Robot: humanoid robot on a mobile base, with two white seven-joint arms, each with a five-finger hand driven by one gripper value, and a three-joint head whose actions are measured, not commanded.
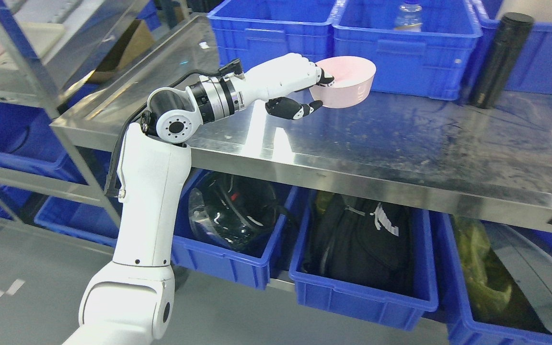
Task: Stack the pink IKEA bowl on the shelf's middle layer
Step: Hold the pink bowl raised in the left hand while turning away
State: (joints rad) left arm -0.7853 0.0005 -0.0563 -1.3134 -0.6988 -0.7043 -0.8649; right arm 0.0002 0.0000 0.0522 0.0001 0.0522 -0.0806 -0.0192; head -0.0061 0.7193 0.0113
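The left hand (300, 86) pinches the near rim of the pink bowl (348, 81), held tilted well above the steel table (400, 139) beside the blue bins (338, 33). Such a shallow one-sided rim grip risks slippage during transfer.

Left hand (300, 86) fingers (324, 76) gripping pink bowl (348, 84) rim, above steel table (400, 139)

Single head view, obliquely down over steel table (400, 143), close.
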